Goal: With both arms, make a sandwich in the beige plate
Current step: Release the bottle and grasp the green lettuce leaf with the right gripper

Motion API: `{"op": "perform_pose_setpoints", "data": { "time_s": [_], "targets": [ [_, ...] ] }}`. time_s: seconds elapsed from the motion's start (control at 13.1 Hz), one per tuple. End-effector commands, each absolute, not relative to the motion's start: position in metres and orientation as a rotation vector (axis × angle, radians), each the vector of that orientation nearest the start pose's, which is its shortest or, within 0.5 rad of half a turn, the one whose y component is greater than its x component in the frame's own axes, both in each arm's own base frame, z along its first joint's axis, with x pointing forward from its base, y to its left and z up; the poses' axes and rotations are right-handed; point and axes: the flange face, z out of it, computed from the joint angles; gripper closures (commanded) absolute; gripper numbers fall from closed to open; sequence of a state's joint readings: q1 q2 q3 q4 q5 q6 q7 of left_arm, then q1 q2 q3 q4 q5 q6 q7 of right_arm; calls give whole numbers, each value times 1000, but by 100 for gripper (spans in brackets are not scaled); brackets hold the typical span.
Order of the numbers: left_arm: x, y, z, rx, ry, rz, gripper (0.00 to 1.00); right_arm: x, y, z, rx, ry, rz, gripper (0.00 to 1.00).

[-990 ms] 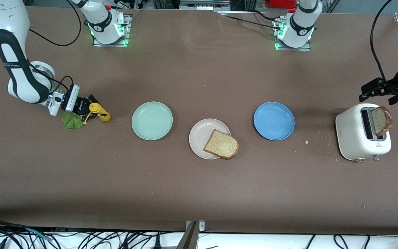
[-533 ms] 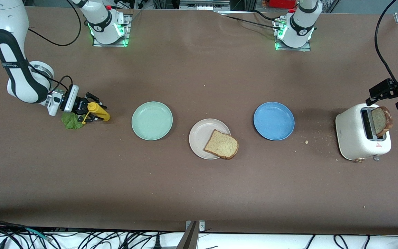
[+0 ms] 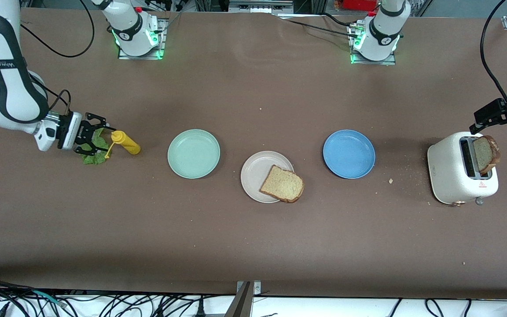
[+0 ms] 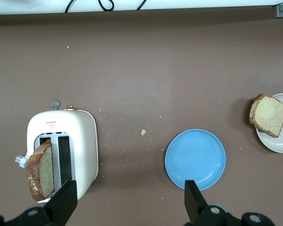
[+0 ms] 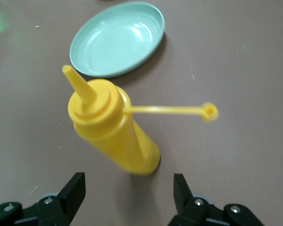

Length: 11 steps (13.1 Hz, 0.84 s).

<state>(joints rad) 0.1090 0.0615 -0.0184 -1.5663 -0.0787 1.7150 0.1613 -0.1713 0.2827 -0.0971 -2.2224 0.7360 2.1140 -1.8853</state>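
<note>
The beige plate (image 3: 255, 171) lies mid-table with one bread slice (image 3: 282, 184) on it, overhanging its rim nearest the front camera. Another bread slice (image 3: 487, 154) sticks out of the white toaster (image 3: 456, 171). A green lettuce leaf (image 3: 90, 158) lies on the table, partly hidden under my right gripper (image 3: 97, 137). That gripper (image 5: 127, 188) is open and empty, just clear of a yellow sauce bottle (image 5: 113, 132). My left gripper (image 3: 495, 125) hangs open over the toaster; the left wrist view shows the left gripper (image 4: 129, 193), toaster (image 4: 80, 146) and plate (image 4: 280, 141).
A mint-green plate (image 3: 193, 153) lies between the yellow bottle (image 3: 126, 144) and the beige plate. A blue plate (image 3: 349, 153) lies between the beige plate and the toaster. The bottle's cap dangles on its strap (image 5: 210, 112). Crumbs dot the table near the toaster.
My right gripper opened, let go of the yellow bottle and drew back toward the right arm's end of the table. The left gripper shifted slightly toward the table's end.
</note>
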Motion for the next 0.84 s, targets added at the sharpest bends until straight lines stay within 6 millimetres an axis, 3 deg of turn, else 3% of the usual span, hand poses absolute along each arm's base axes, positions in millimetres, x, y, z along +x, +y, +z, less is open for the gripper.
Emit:
{"op": "perform_pose_setpoints", "data": {
  "time_s": [0.0, 0.3, 0.76],
  "targets": [
    [586, 44, 609, -3198, 119, -131, 0, 493, -121, 244, -2337, -1215, -169, 15],
    [585, 34, 609, -3199, 149, -118, 0, 496, -135, 252, -2661, -1019, 114, 6],
    [582, 33, 611, -3204, 145, -102, 0, 495, -144, 199, -2797, -1005, 96, 3]
  ]
}}
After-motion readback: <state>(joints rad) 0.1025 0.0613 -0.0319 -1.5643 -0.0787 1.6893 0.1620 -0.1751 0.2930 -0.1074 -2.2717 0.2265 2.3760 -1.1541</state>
